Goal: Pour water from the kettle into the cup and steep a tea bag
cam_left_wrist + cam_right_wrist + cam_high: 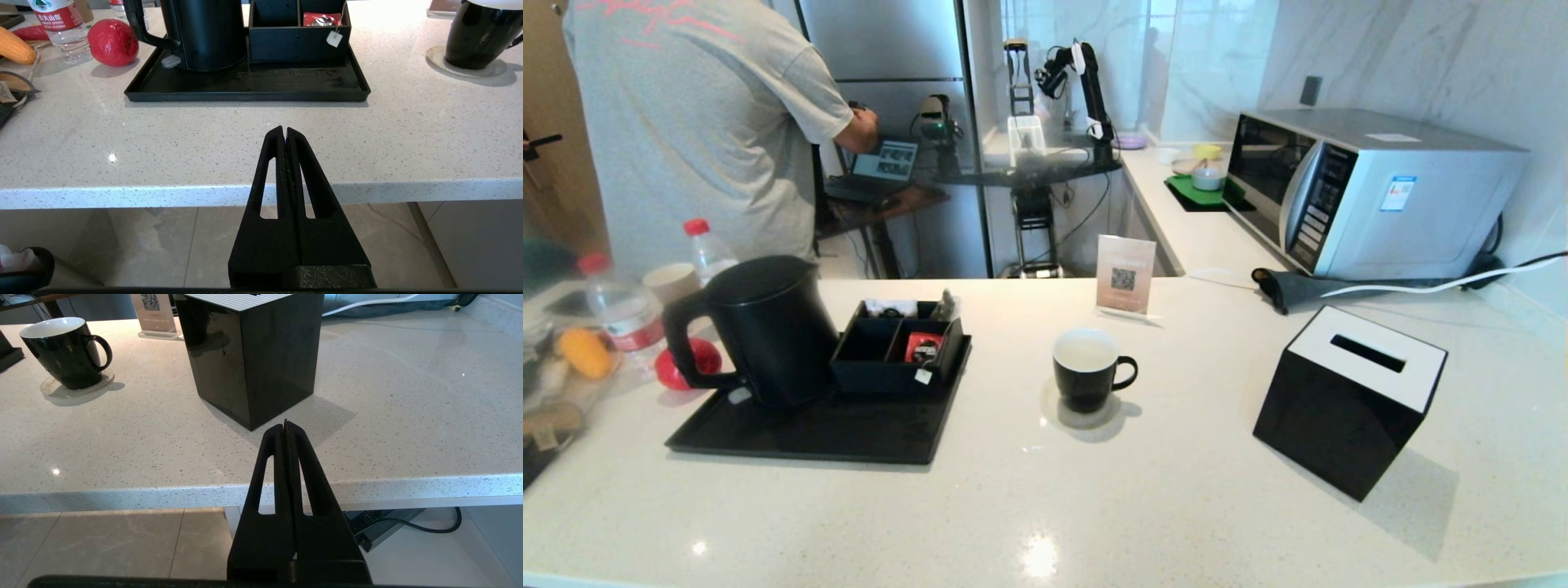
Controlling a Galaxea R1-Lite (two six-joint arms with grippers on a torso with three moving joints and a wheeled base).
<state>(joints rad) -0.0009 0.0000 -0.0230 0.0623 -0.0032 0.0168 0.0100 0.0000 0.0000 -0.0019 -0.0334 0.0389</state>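
Evidently both are idle — left pincer (285, 131) and right pincer (285, 424) pressed together, holding nothing, hovering off the speckled white stone worktop (245, 139) edge.

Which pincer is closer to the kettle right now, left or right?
Left. The left pincer sits at the counter edge facing the tray with the kettle. The right pincer sits off by the black tissue box, past the cup.

Bright daylight from the far window (1176, 65); ceiling glare spots the countertop (1039, 557), left edge blurred, shadows soft.
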